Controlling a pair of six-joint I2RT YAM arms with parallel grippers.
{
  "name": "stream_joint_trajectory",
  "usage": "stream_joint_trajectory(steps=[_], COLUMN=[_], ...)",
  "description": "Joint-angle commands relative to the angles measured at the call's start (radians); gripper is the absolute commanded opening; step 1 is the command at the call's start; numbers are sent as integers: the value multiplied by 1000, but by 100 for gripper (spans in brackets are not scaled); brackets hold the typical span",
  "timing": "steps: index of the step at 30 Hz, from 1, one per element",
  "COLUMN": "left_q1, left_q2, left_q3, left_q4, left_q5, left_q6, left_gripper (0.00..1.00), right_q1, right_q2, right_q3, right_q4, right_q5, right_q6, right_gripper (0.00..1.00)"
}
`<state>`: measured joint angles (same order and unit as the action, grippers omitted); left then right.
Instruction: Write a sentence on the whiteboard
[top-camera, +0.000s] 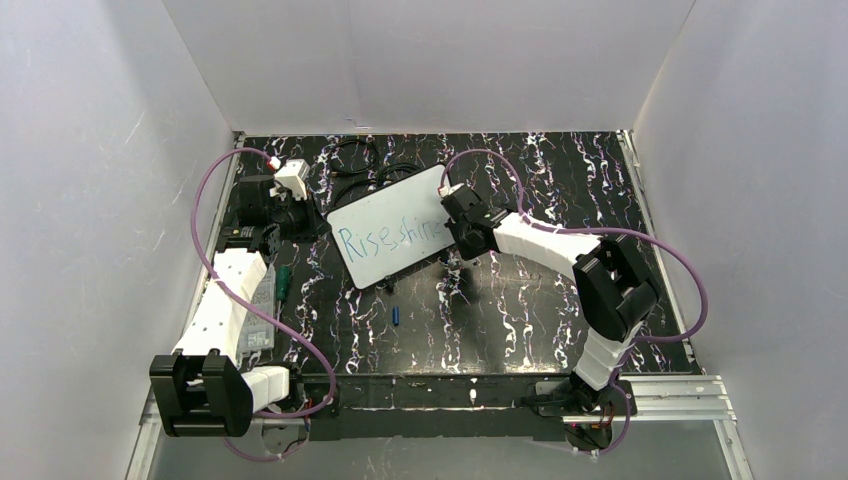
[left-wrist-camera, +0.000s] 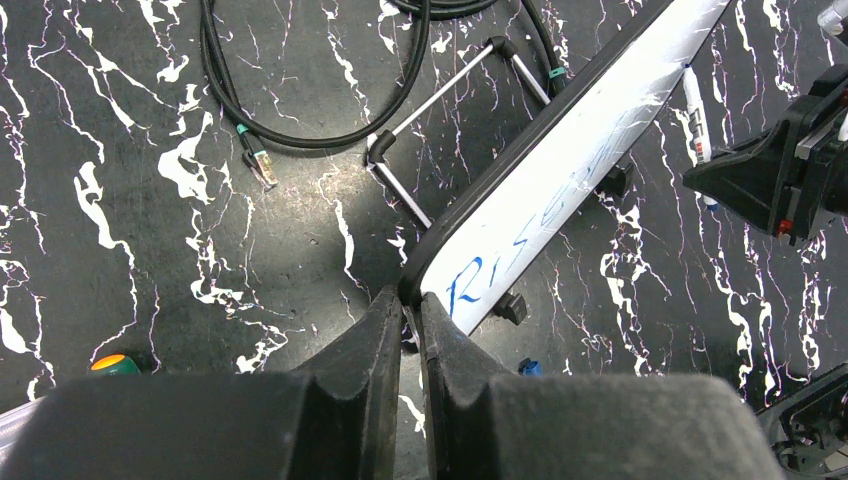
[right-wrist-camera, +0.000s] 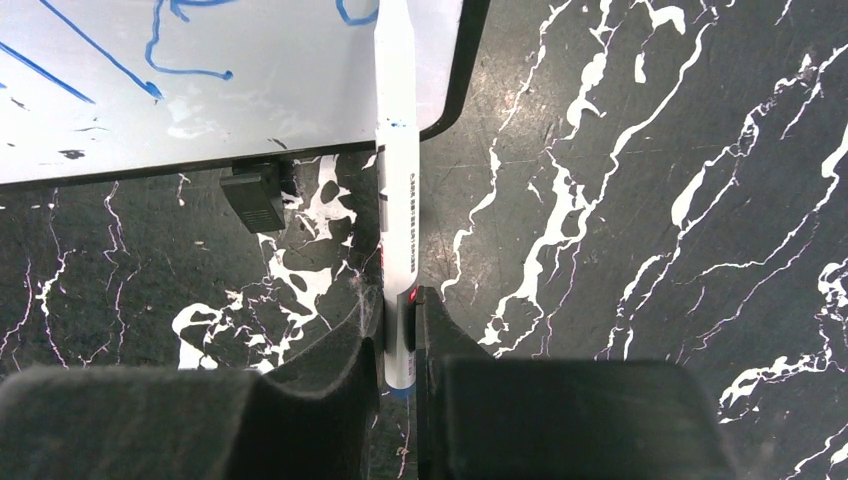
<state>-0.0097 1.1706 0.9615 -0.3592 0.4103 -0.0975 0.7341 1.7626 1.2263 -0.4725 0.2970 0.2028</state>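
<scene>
The whiteboard (top-camera: 385, 215) stands tilted on a wire stand in the middle of the table. The sentence (top-camera: 390, 238) in blue reads roughly "Rise shin". My left gripper (top-camera: 320, 224) is shut on the board's left corner edge, its jaws pinching the dark rim in the left wrist view (left-wrist-camera: 411, 308), next to the "Ris" lettering (left-wrist-camera: 490, 265). My right gripper (top-camera: 453, 234) is shut on a white marker (right-wrist-camera: 397, 180), whose tip rests on the board (right-wrist-camera: 250, 90) near its right end, by the last blue strokes.
A blue marker cap (top-camera: 397, 315) lies in front of the board. A green screwdriver (top-camera: 283, 283) lies by the left arm. Black cables (top-camera: 365, 160) lie behind the board. The stand's wire legs (left-wrist-camera: 440, 110) and a black foot (right-wrist-camera: 255, 195) stick out under it.
</scene>
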Motion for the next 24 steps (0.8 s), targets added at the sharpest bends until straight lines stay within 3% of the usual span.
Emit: stream_joint_trajectory(steps=[1,24], left_q1=[3,3], left_q2=[-38,-45], left_q3=[0,-1], left_q4=[5,5], left_q5=[2,1], left_q6=[10,10], left_gripper=[0,0], right_q1=[-5,-19], right_q2=[17,37], right_q3=[47,44], right_q4=[9,6], right_q5=[33,26], right_q6=[-13,-11], right_gripper=[1,1])
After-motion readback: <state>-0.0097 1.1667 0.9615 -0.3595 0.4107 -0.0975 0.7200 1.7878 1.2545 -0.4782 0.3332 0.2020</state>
